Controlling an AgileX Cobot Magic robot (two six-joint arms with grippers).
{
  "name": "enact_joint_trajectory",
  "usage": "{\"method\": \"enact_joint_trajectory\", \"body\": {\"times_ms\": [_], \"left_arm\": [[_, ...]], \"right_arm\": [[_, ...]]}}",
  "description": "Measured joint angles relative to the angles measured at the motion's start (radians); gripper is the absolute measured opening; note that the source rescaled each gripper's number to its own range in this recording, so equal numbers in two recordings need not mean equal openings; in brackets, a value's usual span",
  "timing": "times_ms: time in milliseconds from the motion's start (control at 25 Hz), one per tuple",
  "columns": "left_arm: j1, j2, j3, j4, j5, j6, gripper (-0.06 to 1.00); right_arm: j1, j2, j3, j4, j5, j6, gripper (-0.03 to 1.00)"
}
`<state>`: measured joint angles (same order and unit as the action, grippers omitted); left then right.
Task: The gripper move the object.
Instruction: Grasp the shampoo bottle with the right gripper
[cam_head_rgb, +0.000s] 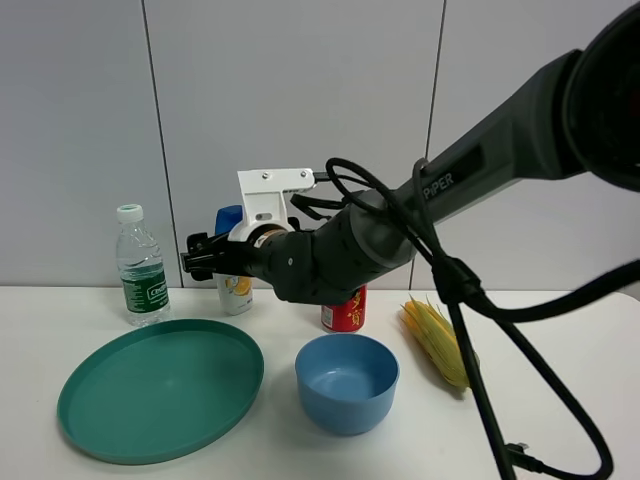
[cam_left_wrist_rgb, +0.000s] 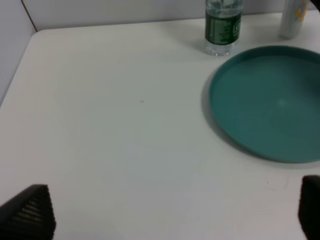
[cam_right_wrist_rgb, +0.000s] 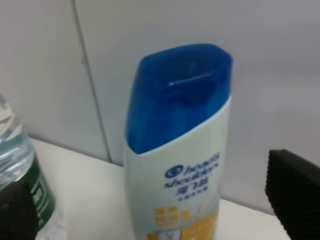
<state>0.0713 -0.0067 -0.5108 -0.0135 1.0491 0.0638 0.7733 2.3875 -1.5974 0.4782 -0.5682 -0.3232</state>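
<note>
The object, a white shampoo bottle (cam_head_rgb: 234, 291) with a blue flip cap and an orange-and-blue label, stands upright at the back of the table by the wall. My right gripper (cam_head_rgb: 203, 258) has reached across to it at about cap height. In the right wrist view the bottle (cam_right_wrist_rgb: 176, 165) fills the middle, with one black finger (cam_right_wrist_rgb: 294, 192) on one side and the other finger on the opposite side. The jaws stand wide apart and do not touch it. My left gripper (cam_left_wrist_rgb: 170, 215) is open and empty over bare table; that arm is out of the exterior view.
A clear green-labelled water bottle (cam_head_rgb: 141, 266) stands left of the shampoo. A green plate (cam_head_rgb: 160, 388) lies front left and a blue bowl (cam_head_rgb: 347, 381) front centre. A red can (cam_head_rgb: 344, 311) and corn (cam_head_rgb: 436, 340) sit behind the bowl. A black cable hangs at the right.
</note>
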Motion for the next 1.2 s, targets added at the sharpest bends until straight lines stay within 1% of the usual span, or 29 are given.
{"method": "enact_joint_trajectory", "body": {"times_ms": [120, 280, 560, 800, 1000, 1200], "left_arm": [[0.000, 0.000, 0.000, 0.000, 0.000, 0.000, 1.00], [0.000, 0.000, 0.000, 0.000, 0.000, 0.000, 1.00], [0.000, 0.000, 0.000, 0.000, 0.000, 0.000, 1.00], [0.000, 0.000, 0.000, 0.000, 0.000, 0.000, 1.00], [0.000, 0.000, 0.000, 0.000, 0.000, 0.000, 1.00], [0.000, 0.000, 0.000, 0.000, 0.000, 0.000, 1.00]], "right_arm": [[0.000, 0.020, -0.017, 0.027, -0.012, -0.024, 1.00], [0.000, 0.053, -0.041, 0.042, -0.021, -0.027, 1.00], [0.000, 0.116, -0.151, 0.050, -0.022, -0.036, 1.00], [0.000, 0.137, -0.185, 0.122, -0.025, -0.087, 1.00], [0.000, 0.140, -0.187, 0.130, -0.029, -0.095, 1.00], [0.000, 0.179, -0.239, 0.123, -0.028, -0.096, 0.99]]}}
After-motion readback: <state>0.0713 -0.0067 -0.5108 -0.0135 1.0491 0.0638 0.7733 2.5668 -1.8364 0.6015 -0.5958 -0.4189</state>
